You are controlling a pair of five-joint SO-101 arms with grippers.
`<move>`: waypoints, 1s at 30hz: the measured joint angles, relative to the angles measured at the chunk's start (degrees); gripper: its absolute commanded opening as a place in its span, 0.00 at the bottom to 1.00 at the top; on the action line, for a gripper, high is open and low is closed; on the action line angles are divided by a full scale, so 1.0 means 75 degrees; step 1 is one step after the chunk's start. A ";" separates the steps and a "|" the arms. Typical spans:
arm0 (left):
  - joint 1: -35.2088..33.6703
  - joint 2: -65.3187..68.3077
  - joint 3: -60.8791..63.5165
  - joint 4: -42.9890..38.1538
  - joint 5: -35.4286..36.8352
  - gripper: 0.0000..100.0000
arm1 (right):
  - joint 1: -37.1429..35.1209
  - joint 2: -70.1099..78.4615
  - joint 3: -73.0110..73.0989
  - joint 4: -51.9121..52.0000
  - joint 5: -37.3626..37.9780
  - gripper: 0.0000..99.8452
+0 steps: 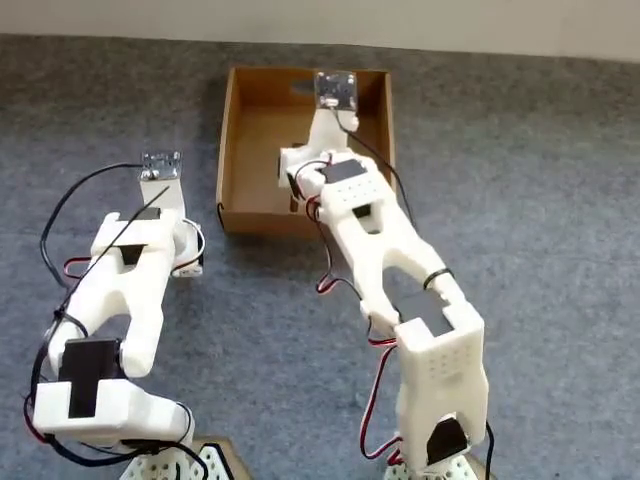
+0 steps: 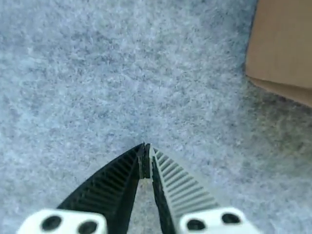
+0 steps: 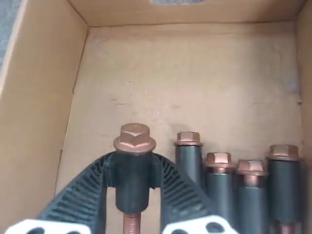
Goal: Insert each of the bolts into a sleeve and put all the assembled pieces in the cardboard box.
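My right gripper (image 3: 132, 175) is shut on an assembled piece, a copper bolt (image 3: 134, 137) through a black sleeve (image 3: 130, 183), held inside the cardboard box (image 3: 39, 97). Beside it several more assembled pieces (image 3: 234, 180) lie in a row on the box floor. In the high view the right arm (image 1: 350, 190) leans over the box (image 1: 232, 150) near its front wall. My left gripper (image 2: 146, 158) is shut with nothing in it, just above the grey carpet, left of the box corner (image 2: 282, 48). The left arm (image 1: 150, 220) is left of the box.
Grey carpet (image 1: 520, 180) covers the whole table around the box. The far half of the box floor (image 3: 195, 73) is bare. Cables run along both arms.
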 measured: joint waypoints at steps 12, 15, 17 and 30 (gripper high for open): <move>0.0000 0.0000 0.0000 0.0000 0.0000 0.03 | 0.0000 0.0903 -0.0293 0.0000 0.0000 0.01; 0.0000 0.0000 0.0000 0.0000 0.0000 0.03 | 0.0000 0.0903 -0.0305 0.0000 0.0000 0.01; 0.0000 0.0000 0.0000 0.0000 0.0000 0.03 | 0.0000 0.0903 -0.0305 0.0000 0.0000 0.01; 0.0000 0.0000 0.0000 0.0000 0.0000 0.03 | -0.0082 0.1407 -0.0551 0.0035 0.1078 0.01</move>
